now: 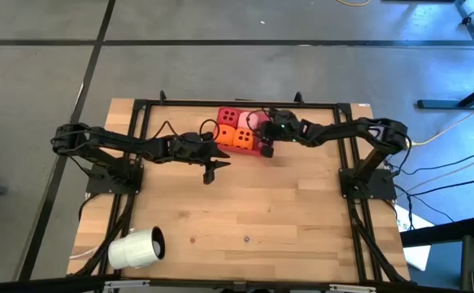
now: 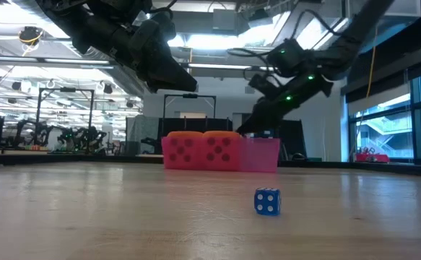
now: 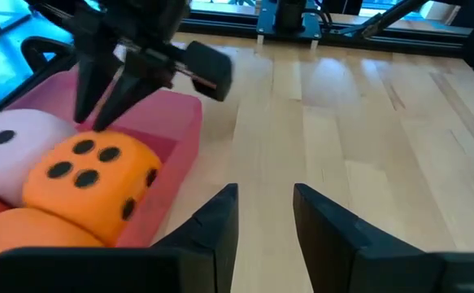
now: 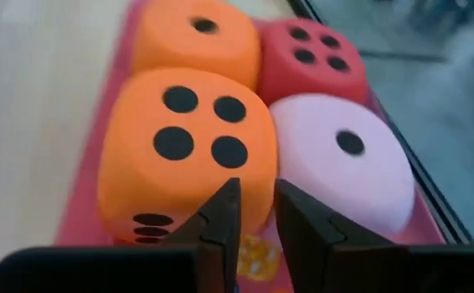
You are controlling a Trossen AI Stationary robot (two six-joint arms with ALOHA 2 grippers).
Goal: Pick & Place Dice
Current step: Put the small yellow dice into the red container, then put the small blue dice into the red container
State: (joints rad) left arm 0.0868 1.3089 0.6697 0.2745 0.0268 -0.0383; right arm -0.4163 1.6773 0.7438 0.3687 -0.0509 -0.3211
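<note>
1. The four dice are sitting packed two by two in the red tray (image 1: 263, 151) at the far middle of the surface (image 1: 285, 220): the red die (image 1: 228, 117) and the pale pink die (image 1: 254, 121) on the far row, the two orange dice on the near row, one toward the left arm (image 1: 224, 135) and the four-pip orange die (image 1: 243, 137) beside it.
2. The right tool (image 1: 266, 145) is hanging just over the tray's right end, its fingers (image 4: 220, 213) nearly pressed together with only a thin gap between them and pinching nothing.
3. In the right wrist view those fingertips are pointing at the seam between the four-pip orange die (image 4: 189, 150) and the pale pink die (image 4: 352, 163), so the nearest dice are lying straight ahead of and below this tool.
4. The left tool (image 1: 210, 167) is hovering over bare wood just on the near side of the tray, fingers (image 3: 217, 218) slightly spread and holding nothing; the dice are lying off to its side.
5. The right arm is looking the better placed for a pick, though its fingers would need to be spreading wider than a die first.
6. A small blue die (image 2: 267, 201) is lying apart on the surface in the low view, and a white cup (image 1: 137, 247) is lying on its side near the front left corner.
</note>
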